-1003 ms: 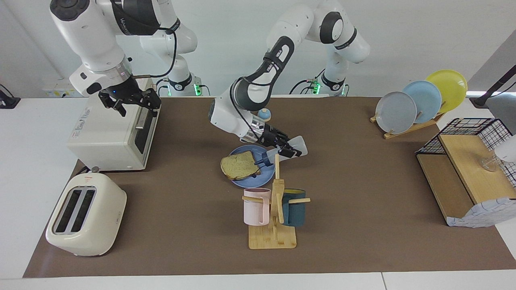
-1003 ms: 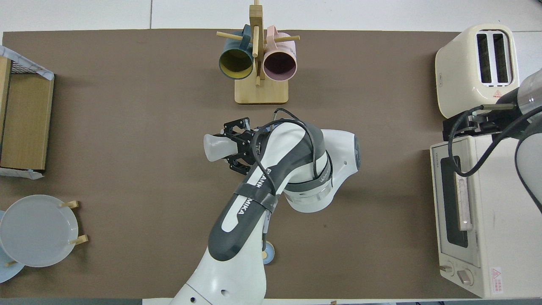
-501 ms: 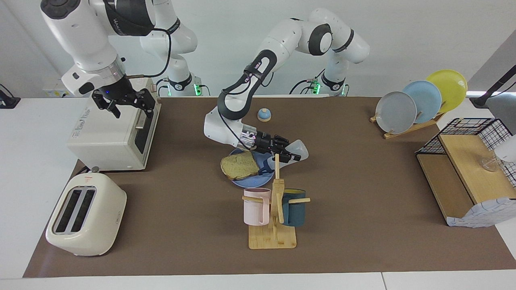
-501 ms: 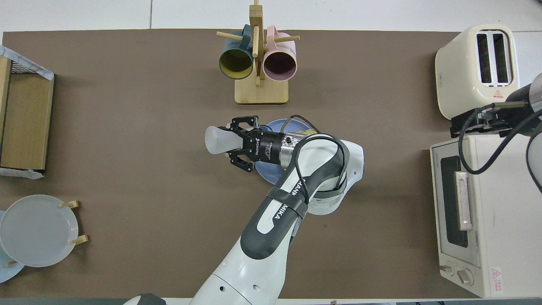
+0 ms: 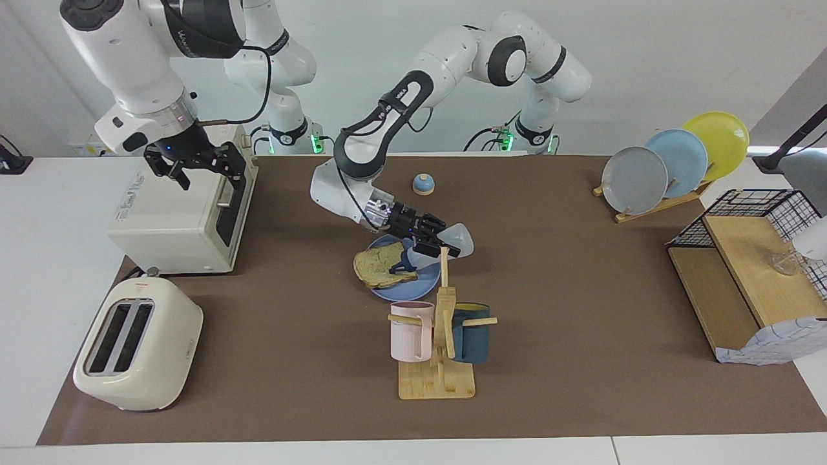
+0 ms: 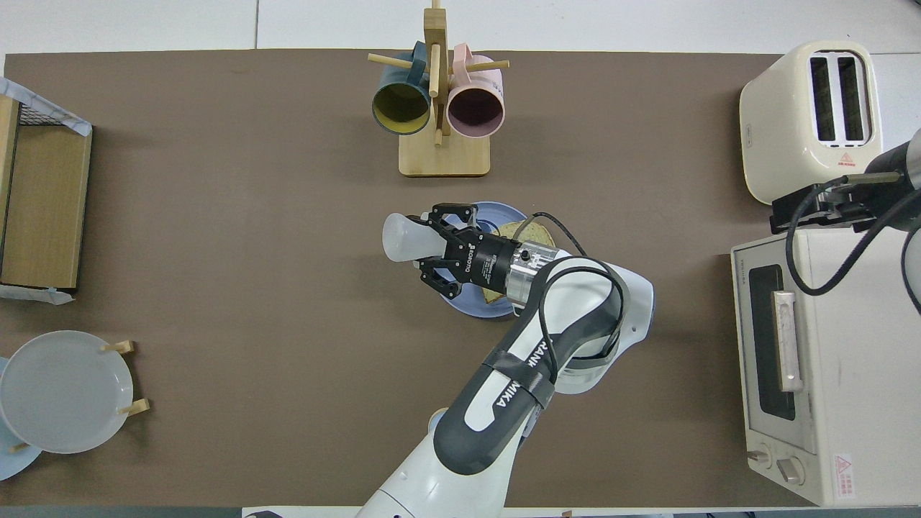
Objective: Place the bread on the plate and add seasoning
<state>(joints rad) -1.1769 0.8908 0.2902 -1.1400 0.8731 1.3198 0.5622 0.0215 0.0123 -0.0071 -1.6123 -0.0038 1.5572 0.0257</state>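
The left gripper (image 5: 431,244) has its jaws clenched around the seasoning (image 5: 446,242), a translucent white squeeze bottle held tipped over above the plate (image 5: 400,292), its dark nozzle cap pointing down toward the bread (image 5: 381,267) while the pale body juts out past the jaws toward the left arm's end of the bench. In the overhead view the bottle's rounded base (image 6: 401,239) sticks out of the gripper (image 6: 440,248) over the plate's edge (image 6: 496,211). The bread lies flat on the blue plate, which sits on the brown bench (image 5: 568,310) just nearer to the robots than the mug rack (image 5: 440,349). The right gripper (image 5: 194,165) waits with jaws released, raised over the toaster oven (image 5: 181,213). Readable writing: "FRANKA" runs along the left arm's dark forearm band, and "ROBOTIQ" shows on the left gripper's body in the overhead view. The toaster oven carries lettering on its top and the toaster (image 5: 136,345) a small red triangle label, both too small to read.
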